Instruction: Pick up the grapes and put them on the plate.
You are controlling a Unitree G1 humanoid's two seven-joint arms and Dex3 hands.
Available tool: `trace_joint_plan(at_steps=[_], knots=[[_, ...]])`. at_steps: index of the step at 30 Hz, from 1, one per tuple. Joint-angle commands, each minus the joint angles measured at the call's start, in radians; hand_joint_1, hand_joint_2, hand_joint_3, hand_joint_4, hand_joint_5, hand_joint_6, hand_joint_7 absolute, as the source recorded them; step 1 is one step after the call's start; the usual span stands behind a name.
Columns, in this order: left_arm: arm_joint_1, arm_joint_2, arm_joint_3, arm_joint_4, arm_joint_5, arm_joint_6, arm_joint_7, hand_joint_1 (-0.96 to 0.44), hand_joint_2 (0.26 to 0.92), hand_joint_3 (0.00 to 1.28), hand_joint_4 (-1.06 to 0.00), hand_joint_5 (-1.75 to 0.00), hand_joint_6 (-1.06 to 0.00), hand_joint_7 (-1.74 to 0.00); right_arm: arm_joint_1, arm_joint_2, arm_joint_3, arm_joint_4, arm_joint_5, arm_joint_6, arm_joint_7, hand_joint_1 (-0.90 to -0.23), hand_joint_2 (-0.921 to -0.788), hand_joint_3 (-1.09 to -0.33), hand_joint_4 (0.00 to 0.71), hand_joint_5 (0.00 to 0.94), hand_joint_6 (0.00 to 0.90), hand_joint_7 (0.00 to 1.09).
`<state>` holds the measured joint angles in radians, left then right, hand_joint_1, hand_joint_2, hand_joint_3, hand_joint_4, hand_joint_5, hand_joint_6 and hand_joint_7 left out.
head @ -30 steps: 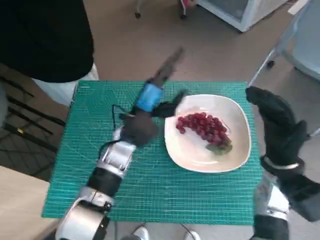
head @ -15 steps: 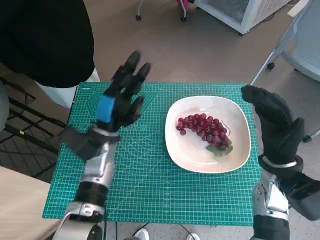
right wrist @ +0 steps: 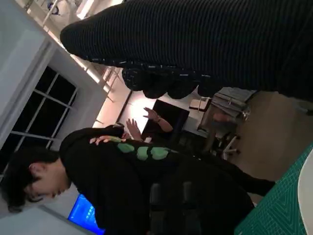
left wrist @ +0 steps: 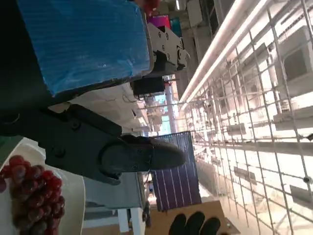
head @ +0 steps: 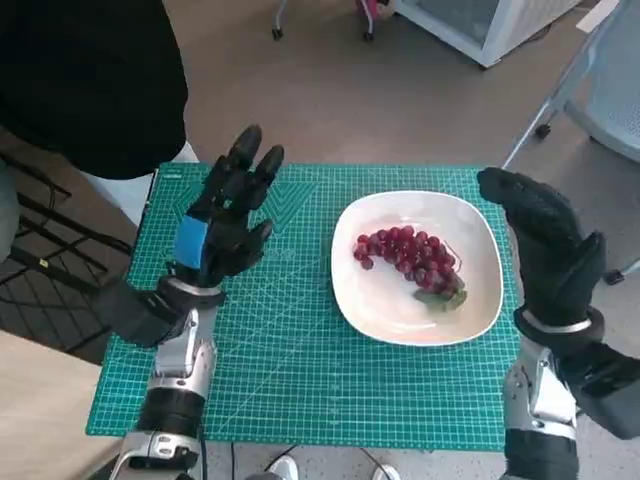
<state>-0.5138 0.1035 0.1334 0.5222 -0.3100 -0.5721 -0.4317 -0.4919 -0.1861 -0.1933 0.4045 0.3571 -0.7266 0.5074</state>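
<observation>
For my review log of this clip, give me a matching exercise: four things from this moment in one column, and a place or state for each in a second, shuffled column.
Things:
1. grapes
2. plate
3. left hand
4. right hand

Places or states:
A. raised over the mat's left half, holding nothing
B. lying on the plate
C. raised at the mat's right edge, beside the plate
D. resting on the green mat

Pairs: 1-B, 2-D, 3-A, 4-C

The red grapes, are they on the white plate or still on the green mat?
On the plate. The bunch of red grapes lies inside the white plate, and neither hand touches it.
</observation>
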Motion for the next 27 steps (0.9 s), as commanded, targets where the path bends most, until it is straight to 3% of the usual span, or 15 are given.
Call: trace_joint_plan(at_steps=[1,27], knots=[[0.033,0.000,-0.004,-0.048,0.017,0.004,0.005,-0.54,0.921,0.26,-0.33,0.00,-0.33,-0.05,0.020,0.000,0.000,0.003,0.014,0.015,0.014,-0.574,-0.921,-0.640,0.221,0.008,0.025,0.36],[0.096,0.007,0.000,-0.104,0.030,-0.001,0.012,-0.56,0.921,0.26,-0.44,-0.03,-0.36,-0.04,0.030,-0.011,-0.002,0.005,0.000,0.006,0.027,-0.573,-0.921,-0.649,0.215,0.002,0.017,0.37]])
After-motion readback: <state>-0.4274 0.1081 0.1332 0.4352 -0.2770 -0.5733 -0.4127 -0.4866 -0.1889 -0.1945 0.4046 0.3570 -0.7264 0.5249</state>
